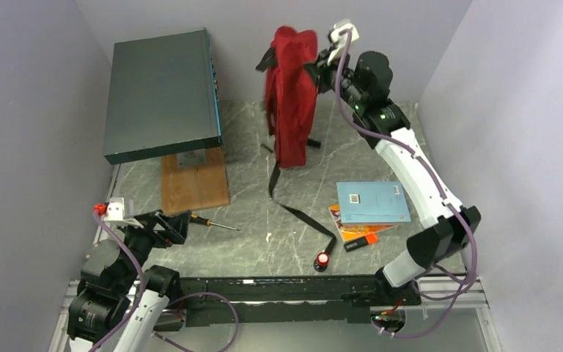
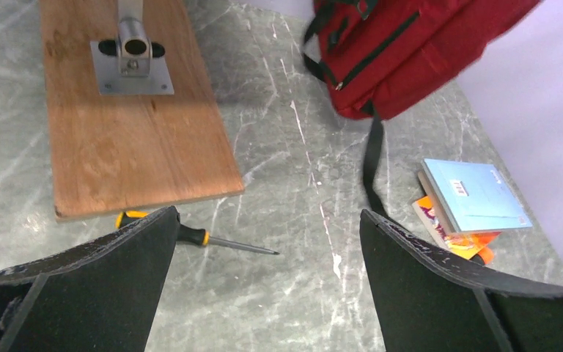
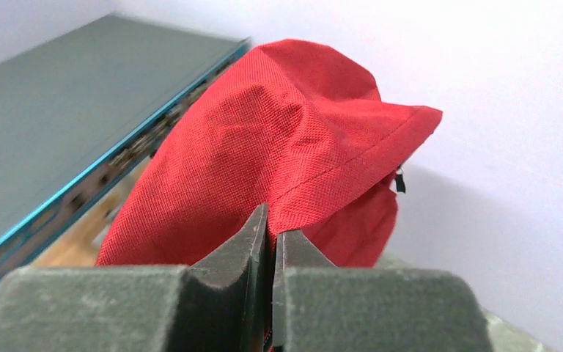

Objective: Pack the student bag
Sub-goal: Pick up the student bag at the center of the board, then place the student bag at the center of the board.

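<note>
The student bag (image 1: 292,103), dark red fabric, hangs in the air at the back of the table, its black webbing strap (image 1: 293,209) trailing onto the surface. My right gripper (image 1: 319,67) is shut on the bag's top fabric (image 3: 278,154), jaws pinched on a red fold. The bag's lower part also shows in the left wrist view (image 2: 403,51). My left gripper (image 1: 179,227) is open and empty, well above the table at the front left, over bare marble with a screwdriver (image 2: 190,236) by its left finger.
A light blue book (image 1: 372,202) lies on an orange book (image 1: 352,229) at the right, with a marker (image 1: 361,243) and a small red-topped thing (image 1: 322,260) near the front edge. A wooden board (image 1: 194,183) with a metal post carries a dark slab (image 1: 161,92) at the back left.
</note>
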